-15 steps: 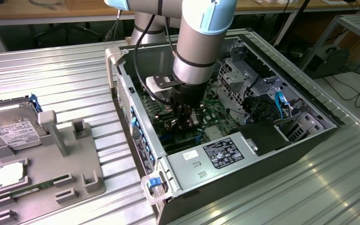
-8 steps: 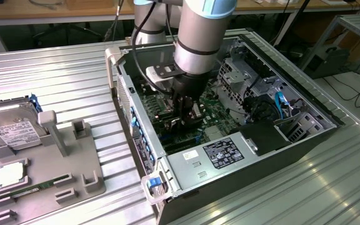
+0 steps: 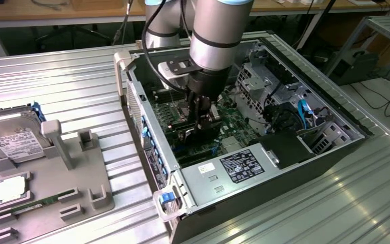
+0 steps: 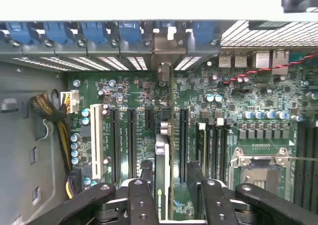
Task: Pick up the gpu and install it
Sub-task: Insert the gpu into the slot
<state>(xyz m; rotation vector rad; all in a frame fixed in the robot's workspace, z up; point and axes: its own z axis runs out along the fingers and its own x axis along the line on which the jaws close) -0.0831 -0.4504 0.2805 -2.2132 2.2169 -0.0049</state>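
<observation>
Ribbed metal desk [image 3: 79, 76] carried an opened PC case [image 3: 330, 147].
Inside it, the hand [image 4: 166, 183] stood with fingers [image 4: 144, 173] apart, flanking the upright gpu [image 4: 160, 165] on the motherboard [image 4: 139, 130].

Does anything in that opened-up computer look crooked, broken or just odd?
Nothing stands out. The gpu stands on edge, straight along the motherboard slots, between the fingers of the claw. On the holder beside the computer case, the hard drive sits neatly.

gpu [image 4: 162, 180] upright, edge-on; on mobo
</observation>
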